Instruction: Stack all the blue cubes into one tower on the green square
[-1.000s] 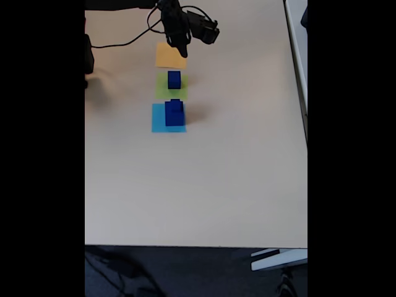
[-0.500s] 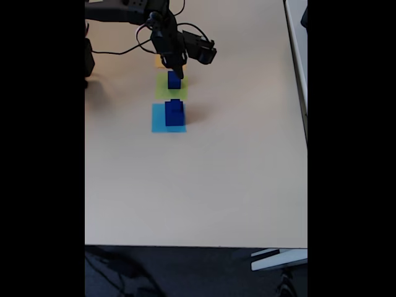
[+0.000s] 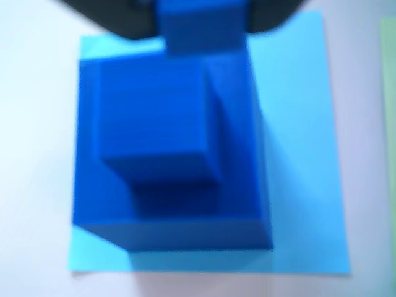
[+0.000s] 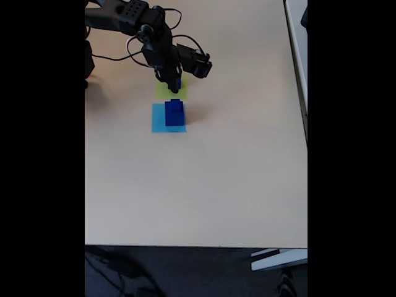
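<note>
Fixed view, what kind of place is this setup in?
Probably an office or lab workbench: a plain beige table over dark carpet, a small black robot arm with loose cables, and paper target squares, light-blue and green, with stacked blue cubes.

Hand [image 4: 174, 86] low over light-blue square; two stacked blue cubes [image 4: 174, 113] on light-blue square [image 4: 159, 120].

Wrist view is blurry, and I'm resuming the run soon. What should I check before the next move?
1. Hand above the green square: not ok, it is over the light-blue one.
2. Small cube between the hand's dark parts: ok.
3. Grip shut on it: ok.
4. Middle cube sitting squarely on the large cube: ok, though offset toward one corner.
5. All cubes on the green square: not ok, as two stand on the light-blue square.
</note>
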Controlling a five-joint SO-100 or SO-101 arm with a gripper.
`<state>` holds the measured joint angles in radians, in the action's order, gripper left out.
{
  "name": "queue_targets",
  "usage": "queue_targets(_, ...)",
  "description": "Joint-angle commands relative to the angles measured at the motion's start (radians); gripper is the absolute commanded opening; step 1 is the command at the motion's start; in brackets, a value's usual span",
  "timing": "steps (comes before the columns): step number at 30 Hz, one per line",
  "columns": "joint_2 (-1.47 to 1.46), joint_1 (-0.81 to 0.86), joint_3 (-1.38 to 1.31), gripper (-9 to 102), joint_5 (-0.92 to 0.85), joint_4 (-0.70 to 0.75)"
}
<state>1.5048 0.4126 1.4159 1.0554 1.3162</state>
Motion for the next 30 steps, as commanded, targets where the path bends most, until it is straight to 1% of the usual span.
queue_targets(1,-0.005,0.021,-0.041,0,0.005,-0.037)
queue_targets(15,-0.014,0.035,-0.011,0,0.043,-0.083)
queue_targets(22,0.002,0.026,0.078,0,0.064,-0.137)
queue_targets(30,0.002,0.043,0.086,0,0.044,-0.147)
